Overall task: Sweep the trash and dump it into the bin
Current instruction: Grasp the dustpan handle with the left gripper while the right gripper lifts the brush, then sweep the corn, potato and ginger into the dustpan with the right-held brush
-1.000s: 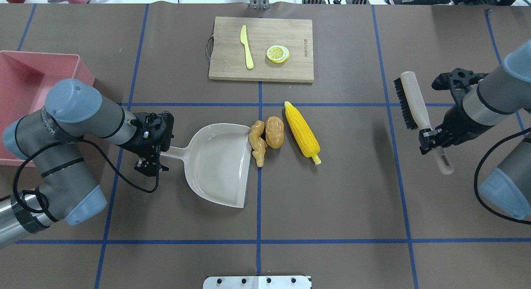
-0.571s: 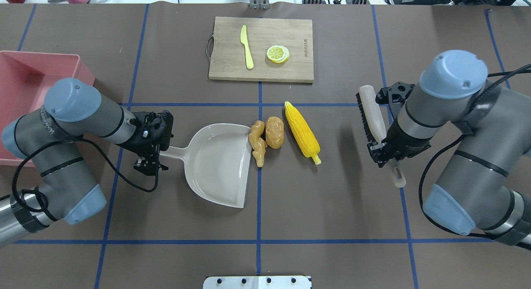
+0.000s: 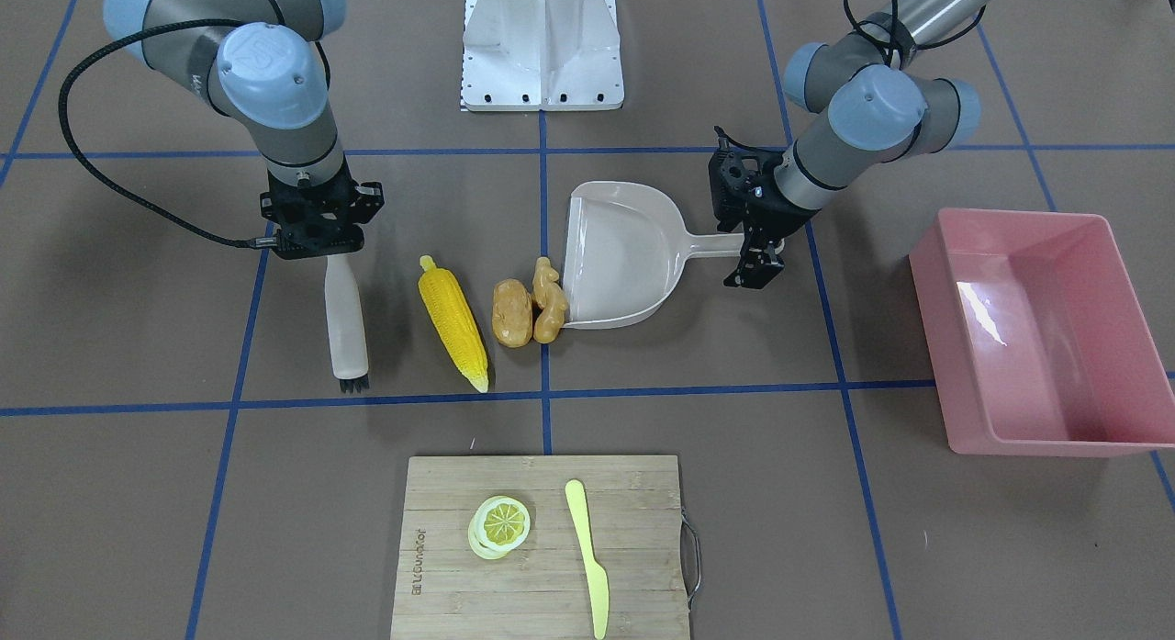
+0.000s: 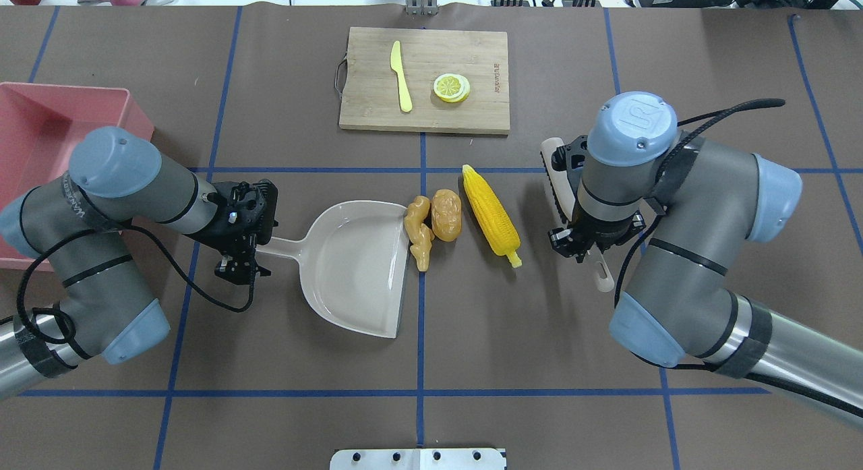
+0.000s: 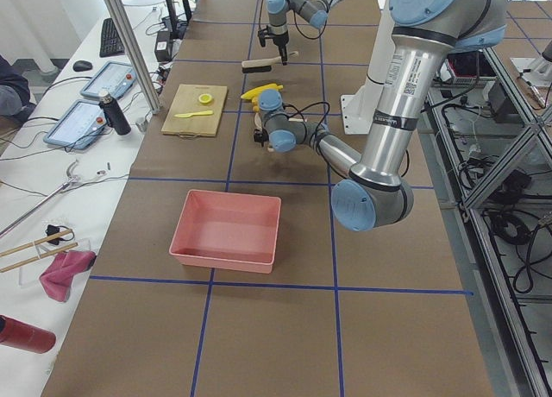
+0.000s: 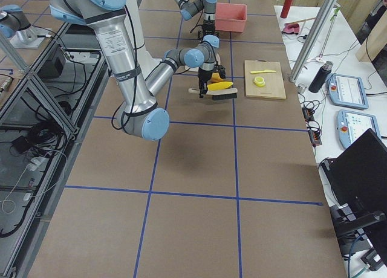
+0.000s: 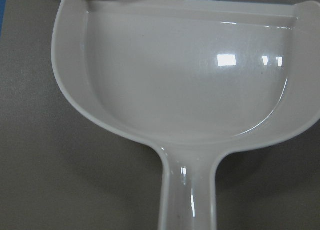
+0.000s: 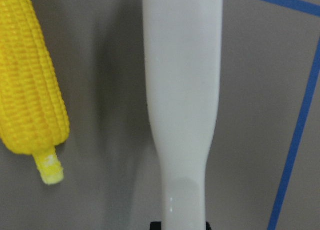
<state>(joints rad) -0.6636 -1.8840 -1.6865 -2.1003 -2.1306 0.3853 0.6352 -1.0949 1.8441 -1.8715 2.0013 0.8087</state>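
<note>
Overhead exterior: the trash lay mid-worktop in a row. The ginger root [image 4: 419,232] touched the open lip of the dustpan [image 4: 350,268]. The potato [image 4: 446,216] sat against the ginger's right side. The corn cob [image 4: 491,218] lay just right of the potato and apart from it, slanted, with its stub end nearer the robot. The bin [image 4: 40,129] stood well apart at the worktop's left edge, partly hidden by the left arm. Nothing showed inside it in the front-facing view.

The left tool [image 4: 237,264] was still open at the end of the dustpan handle, and the pan sat flat on the worktop. The right tool [image 4: 573,244] was clamped on the handle of the brush [image 3: 346,323]. The brush stood just right of the corn and roughly parallel to it, and its bristles looked to be on the corn's side. Whether they touched the worktop, I could not tell.

Handling, as judged:
- The toys looked like light, stiff, glossy plastic, so there was little crush risk, but they seemed prone to skid and roll.
- The corn, long and round, would likely pivot if pushed at one end, so it was best met broadside at mid-length.
- The ginger's knobs might snag on the lip.
- None needed gripping; contact belonged to the bristles.
- The pan would be held at the handle's end, a long lever, so the lip could lift under a push.
- Pieces may slide on its glossy floor once it is tilted.
</note>
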